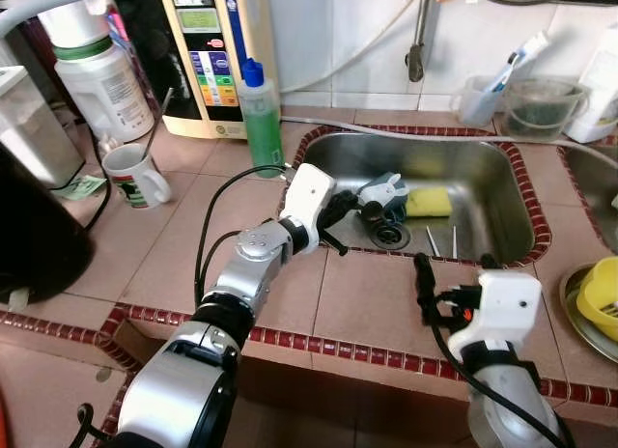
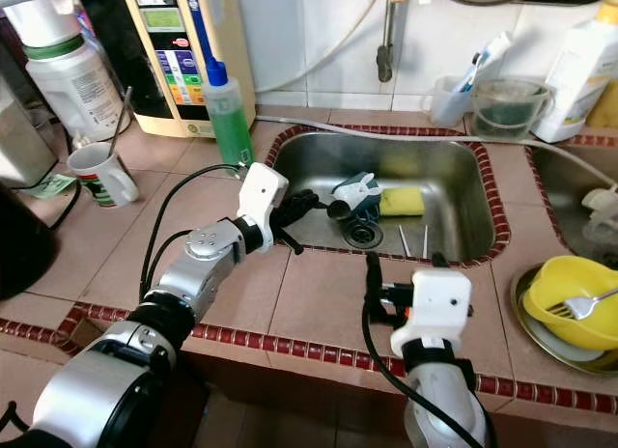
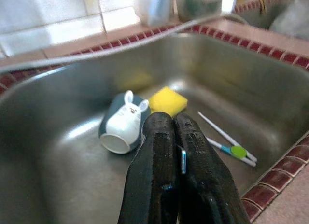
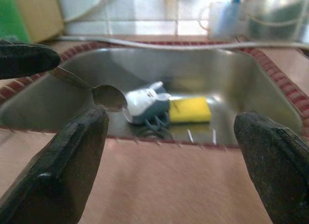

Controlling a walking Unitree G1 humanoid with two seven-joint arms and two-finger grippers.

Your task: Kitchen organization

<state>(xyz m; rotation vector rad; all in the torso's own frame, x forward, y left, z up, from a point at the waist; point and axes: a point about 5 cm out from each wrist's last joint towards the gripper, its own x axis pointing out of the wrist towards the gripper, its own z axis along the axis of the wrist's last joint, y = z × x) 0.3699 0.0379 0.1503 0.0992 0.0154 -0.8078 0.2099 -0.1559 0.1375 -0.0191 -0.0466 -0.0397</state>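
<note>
At a tiled kitchen table (image 1: 367,303), we reach our left claw (image 1: 350,209) over the rim of the stainless sink (image 1: 502,192), its two fingers pressed together on the handle of a metal spoon (image 4: 107,96). The right wrist view shows the spoon's bowl poking out just beyond the left claw, hanging above the near edge of the basin. We judge the spoon is carried low over the sink so it can join the other washing-up there, or be lifted clear of it; the pictures do not settle which.

In the basin, a small rabbit-faced cup (image 3: 123,125) lies tipped on its side beside the drain (image 1: 389,235), touching a yellow sponge (image 1: 428,202). Two thin white sticks, one apparently a toothbrush with a green patch (image 3: 231,149), lie near the front wall.

Our right claw (image 4: 169,147) hovers over the table in front of the sink, fingers spread wide and holding nothing, seemingly ready to take whatever comes out.

A green soap bottle (image 1: 259,115) stands at the sink's left corner, a mug with a spoon in it (image 1: 135,176) farther left, and a yellow bowl with a fork (image 2: 570,292) on a plate to the right.
</note>
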